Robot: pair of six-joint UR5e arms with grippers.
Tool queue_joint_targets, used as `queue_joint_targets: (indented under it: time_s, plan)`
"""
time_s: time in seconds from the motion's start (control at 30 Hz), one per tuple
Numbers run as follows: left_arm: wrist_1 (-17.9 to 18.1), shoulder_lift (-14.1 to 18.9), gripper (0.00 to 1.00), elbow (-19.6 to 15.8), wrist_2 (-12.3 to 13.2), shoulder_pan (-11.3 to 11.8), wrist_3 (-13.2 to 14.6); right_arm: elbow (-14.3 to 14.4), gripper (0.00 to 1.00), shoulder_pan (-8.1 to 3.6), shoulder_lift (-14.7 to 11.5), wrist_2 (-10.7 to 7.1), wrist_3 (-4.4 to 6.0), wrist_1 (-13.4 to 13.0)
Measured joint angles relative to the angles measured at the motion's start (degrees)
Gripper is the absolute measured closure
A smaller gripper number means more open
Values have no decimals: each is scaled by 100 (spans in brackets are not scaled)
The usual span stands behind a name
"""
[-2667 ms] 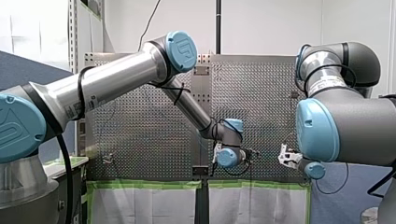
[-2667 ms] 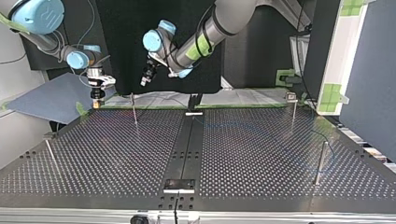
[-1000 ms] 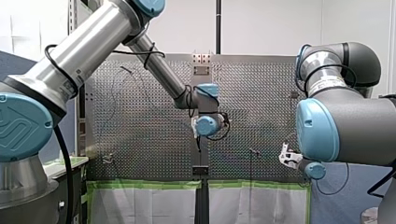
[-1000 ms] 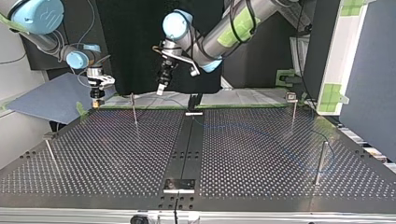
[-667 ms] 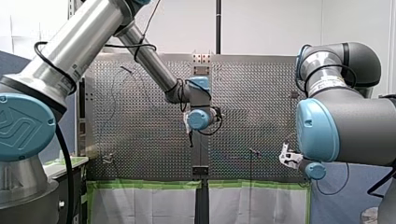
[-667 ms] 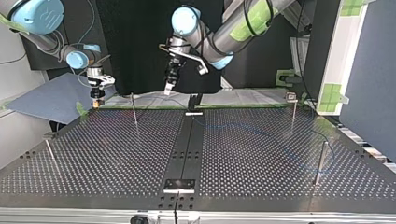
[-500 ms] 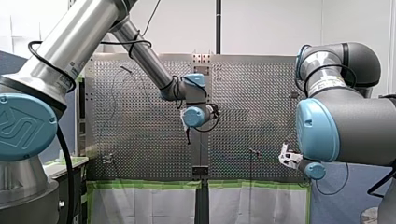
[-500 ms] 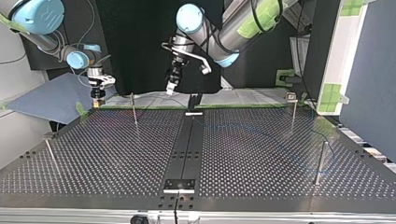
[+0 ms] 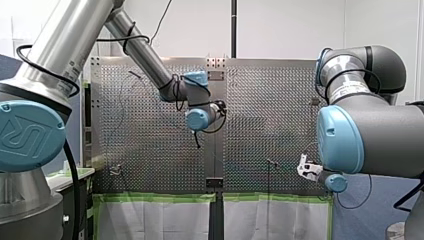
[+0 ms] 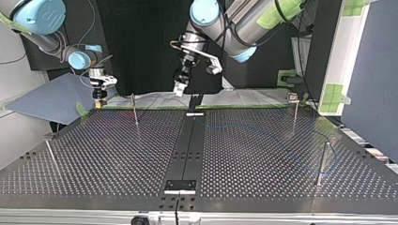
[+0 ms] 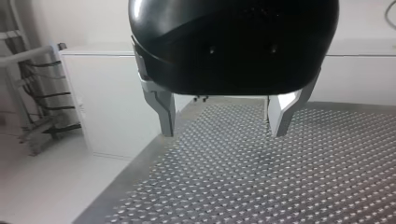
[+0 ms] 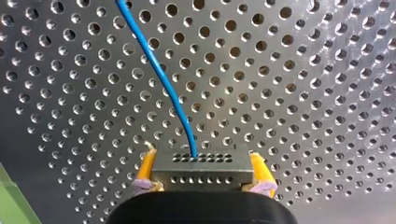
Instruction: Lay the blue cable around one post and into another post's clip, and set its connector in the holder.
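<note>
**Connector held in right gripper, cable running ahead**

In the right wrist view my right gripper [image 12: 201,175] is closed on the connector [image 12: 200,161], with a yellow pad pressed to each end of the small metal block. The blue cable [image 12: 159,70] leaves the block's front face and runs ahead of the fingers, bending a little to one side over the perforated table [image 12: 308,93]. Its far end is out of that view. The cable's long axis therefore points away from this gripper across the board, so I judge that routing has to be led from this end.

In the top view this gripper hangs by the table's far left corner. The nearest post [image 10: 134,110] stands just beside it, toward the middle. Further along the same far edge my left gripper [image 10: 179,87] hovers above the centre strip. Its wrist view shows the fingers wide apart with nothing between them. The right arm has the connector, and the left looks free to guide the slack.
</note>
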Motion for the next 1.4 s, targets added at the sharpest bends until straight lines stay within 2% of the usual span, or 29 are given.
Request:
queue_joint_targets:
  time_s: [0.2,0.7,1.4]
  plan:
    - [216,321,0,-321,-43,101,17,0,100,20,-1,3,-1,5]
    - [355,1091,0,-1100,-145,328,126,-5,100,70,0,26,-1,-17]
    - [496,968,0,-2191,-108,543,247,-2,100,119,4,35,-7,-24]
